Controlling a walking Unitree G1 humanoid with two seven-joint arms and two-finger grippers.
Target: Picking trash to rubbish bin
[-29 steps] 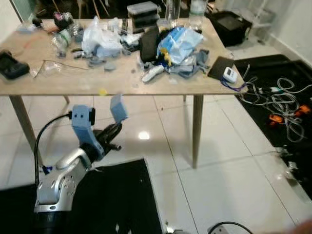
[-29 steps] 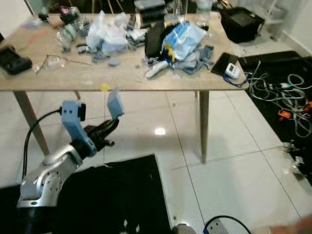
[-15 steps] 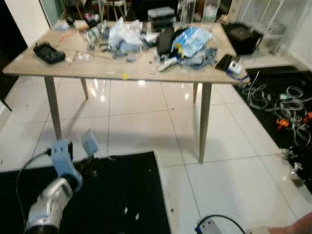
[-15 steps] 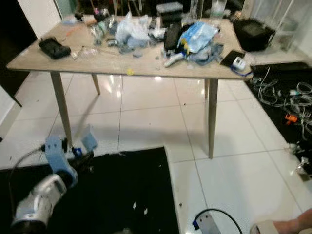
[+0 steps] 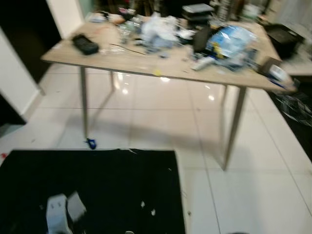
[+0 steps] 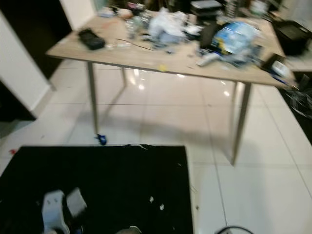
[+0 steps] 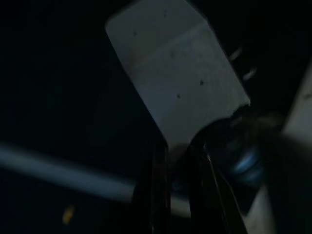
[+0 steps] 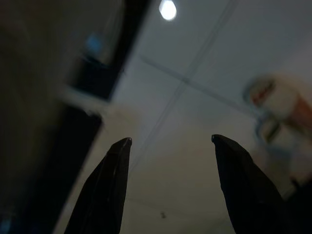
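Both eye views motion-blurred, clutter on table [image 5: 146, 61] too smeared to ID, left gripper [image 5: 73, 214] cut off by bottom edge, small blue thing on floor [image 5: 90, 143] too small to tell, left wrist view v. dark, pale scrap [image 7: 175, 83] edges soft, blurred object [image 8: 280, 105] unreadable

Left wrist camera mount [image 5: 57, 218]: pale blue-grey blocky bracket, blurred, low in the head views. Left gripper [image 7: 178, 190]: two long, thin black fingers, dim and dark. Right gripper [image 8: 168, 180]: two long black fingers [image 8: 105, 187], smooth, tapering to rounded tips, slightly glossy.
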